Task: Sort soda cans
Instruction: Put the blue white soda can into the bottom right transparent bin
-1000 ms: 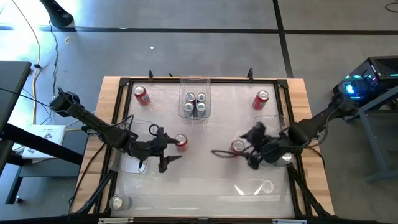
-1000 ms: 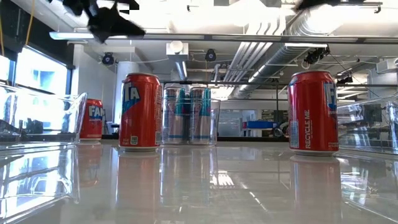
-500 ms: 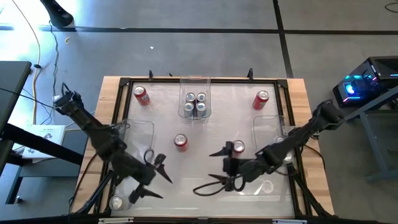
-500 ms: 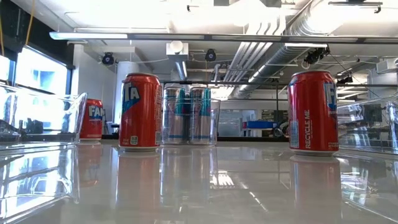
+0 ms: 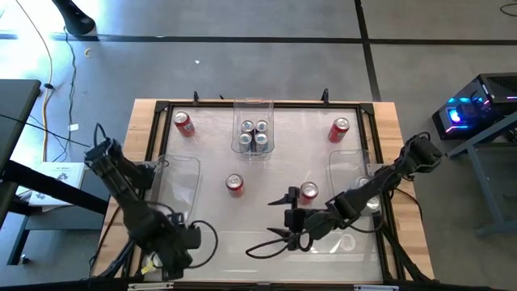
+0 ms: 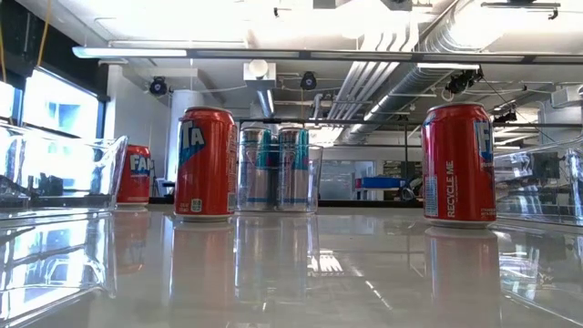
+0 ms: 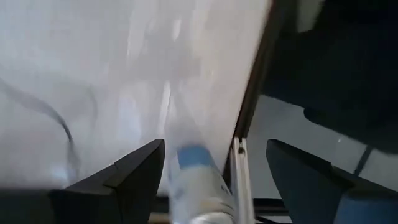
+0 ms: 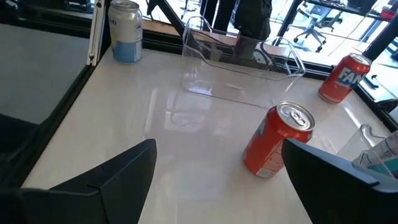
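Note:
A silver-and-blue soda can [image 7: 196, 186] stands at the table's near left corner, also seen in the right wrist view [image 8: 127, 31]. My left gripper [image 7: 214, 146] hangs over it, pointing down and open, one finger on each side of the can and apart from it. My right gripper [image 5: 275, 220] is open over the near middle of the table. Nothing is between its fingers [image 8: 214, 168]. A red can [image 8: 280, 140] stands upright just beyond it. More red cans [image 5: 184, 123] [image 5: 340, 129] [image 5: 308, 191] stand on the table. Neither gripper shows in the low view.
Several silver cans stand in a clear bin [image 5: 254, 105] at the far middle. Other clear bins sit at the left [image 5: 182, 166] and the right. A black frame [image 5: 242, 103] rims the tabletop.
My left gripper has swung from beside the red can at the table's middle to the near left corner, tipping over until it points down at the silver can. My right gripper has moved from the right-hand red can toward the near edge, sinking and rolling, then slowed.

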Controlling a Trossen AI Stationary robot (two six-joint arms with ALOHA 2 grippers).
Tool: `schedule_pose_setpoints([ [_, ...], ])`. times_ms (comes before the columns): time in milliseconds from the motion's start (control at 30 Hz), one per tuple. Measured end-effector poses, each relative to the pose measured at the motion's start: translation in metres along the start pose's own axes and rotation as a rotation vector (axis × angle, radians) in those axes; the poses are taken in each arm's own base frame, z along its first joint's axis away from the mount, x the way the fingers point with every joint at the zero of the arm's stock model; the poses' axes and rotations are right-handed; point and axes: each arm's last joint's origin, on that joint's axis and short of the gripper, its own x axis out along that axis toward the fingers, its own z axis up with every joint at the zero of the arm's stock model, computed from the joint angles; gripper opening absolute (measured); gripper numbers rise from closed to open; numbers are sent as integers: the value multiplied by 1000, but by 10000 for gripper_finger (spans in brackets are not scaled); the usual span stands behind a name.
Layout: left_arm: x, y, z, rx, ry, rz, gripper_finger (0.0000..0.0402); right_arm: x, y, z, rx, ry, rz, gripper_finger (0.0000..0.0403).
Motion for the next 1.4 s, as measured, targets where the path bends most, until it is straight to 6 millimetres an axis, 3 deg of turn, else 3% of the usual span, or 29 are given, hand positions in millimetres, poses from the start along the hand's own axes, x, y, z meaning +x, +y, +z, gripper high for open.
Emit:
schedule_pose_setpoints([
  [233, 23, -12, -8, -201, 259, -2, 288, 0, 0, 0, -65, 0, 1, 341],
  [433, 17, -15, -21, -289, 313, -14, 316, 0, 0, 0, -97, 1, 7, 341],
  [567, 14, -16, -41, -317, 327, 43, 321, 0, 0, 0, -107, 1, 9, 341],
  [967, 16, -30, -94, -99, 178, 102, 322, 0, 0, 0, -95, 0, 9, 341],
  [1400, 20, -26, -95, 12, 44, 159, 322, 0, 1, 3, -90, -25, 10, 341],
])
